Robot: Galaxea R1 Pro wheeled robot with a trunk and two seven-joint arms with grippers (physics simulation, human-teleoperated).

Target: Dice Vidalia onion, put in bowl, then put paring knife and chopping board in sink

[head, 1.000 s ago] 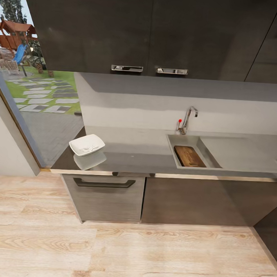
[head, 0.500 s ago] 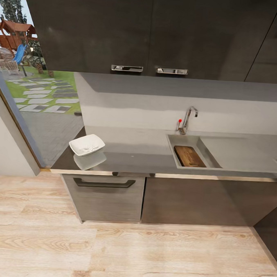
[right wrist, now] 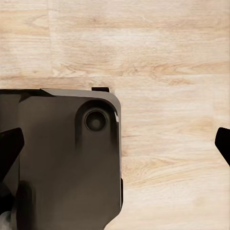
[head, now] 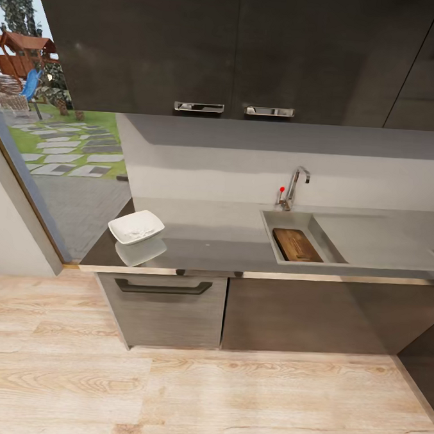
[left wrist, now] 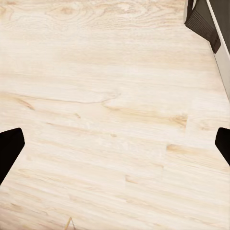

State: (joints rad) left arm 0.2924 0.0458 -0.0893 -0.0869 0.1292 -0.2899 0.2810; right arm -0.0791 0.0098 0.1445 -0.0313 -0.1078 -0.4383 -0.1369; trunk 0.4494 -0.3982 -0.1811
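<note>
Both your grippers, left gripper (left wrist: 115, 143) and right gripper (right wrist: 115, 141), hang spread over floor (left wrist: 105, 96) (chopping board (head: 297, 245) lies in the sink (head: 294, 222)).

Glossy countertop (head: 209, 239), matte steel sink (head: 294, 220)

Black claw fingertips (left wrist: 9, 143), glossy dark base (right wrist: 62, 158)

Pale wooden plank floor (head: 167, 394) runs up to a line of grey base units, one drawer front (head: 163, 310) carrying a dark bar handle (head: 162, 287). Above, dark glossy wall cabinets (head: 240, 51) bear two chrome handles (head: 199, 107). A light grey backsplash (head: 246, 161) lies between them. At the left, a large window (head: 61, 143) shows lawn, stepping stones and a wooden play frame (head: 18, 51) in daylight.
</note>
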